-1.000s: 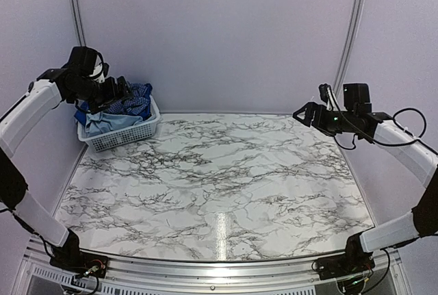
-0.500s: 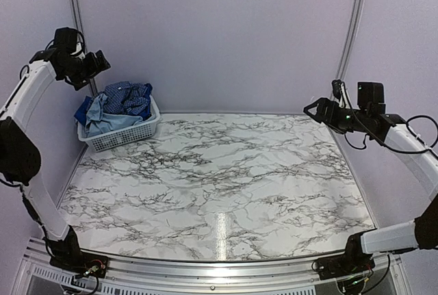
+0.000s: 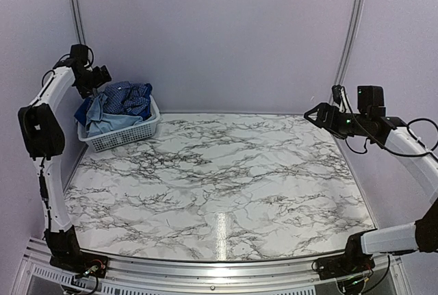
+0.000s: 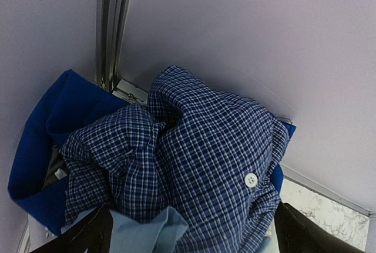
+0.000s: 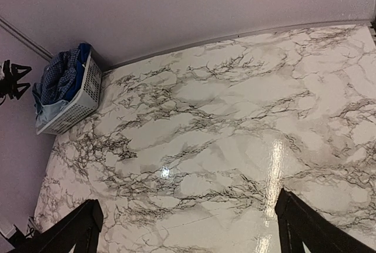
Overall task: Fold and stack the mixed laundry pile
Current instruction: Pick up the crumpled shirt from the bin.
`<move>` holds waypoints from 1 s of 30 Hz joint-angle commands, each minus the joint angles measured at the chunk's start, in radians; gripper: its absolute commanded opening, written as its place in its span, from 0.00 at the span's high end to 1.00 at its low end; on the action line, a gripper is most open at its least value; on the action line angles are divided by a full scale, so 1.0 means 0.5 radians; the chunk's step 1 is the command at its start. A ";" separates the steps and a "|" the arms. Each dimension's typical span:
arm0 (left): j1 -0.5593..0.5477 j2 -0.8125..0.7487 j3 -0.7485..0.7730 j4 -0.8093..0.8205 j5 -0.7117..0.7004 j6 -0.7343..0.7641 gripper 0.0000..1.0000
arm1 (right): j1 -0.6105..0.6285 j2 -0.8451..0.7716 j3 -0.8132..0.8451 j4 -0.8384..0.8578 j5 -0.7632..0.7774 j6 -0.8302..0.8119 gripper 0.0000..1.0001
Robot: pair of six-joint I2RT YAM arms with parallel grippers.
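We find the white slatted basket (image 3: 122,135) on the marble bench (image 3: 219,192) against the wall (image 3: 219,35), its rim walling in the laundry pile (image 3: 118,107), with the checked shirt (image 4: 205,147) uppermost. Our left fingers (image 3: 101,74) hang just above the basket, spread wide and empty, the pile below them. Our right fingers (image 3: 315,114), well apart from the basket, gape wide, holding nothing.

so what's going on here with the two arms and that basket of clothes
Nothing is handled yet. The laundry pile sits heaped in the white basket at the far left of the table. The left gripper hovers open above it; the right gripper hangs open over the far right side, holding nothing.
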 commanded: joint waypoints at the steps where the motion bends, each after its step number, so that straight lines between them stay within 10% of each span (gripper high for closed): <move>1: -0.008 0.235 0.206 0.006 -0.032 0.084 0.01 | -0.017 -0.019 0.009 -0.034 -0.003 0.048 0.01; 22: -0.421 0.010 0.138 0.085 -0.879 0.587 0.01 | -0.017 0.041 0.029 -0.042 0.022 0.085 0.01; 30: -0.578 -0.095 -0.054 0.086 -0.561 0.595 0.01 | -0.016 0.092 0.038 -0.009 -0.031 0.097 0.01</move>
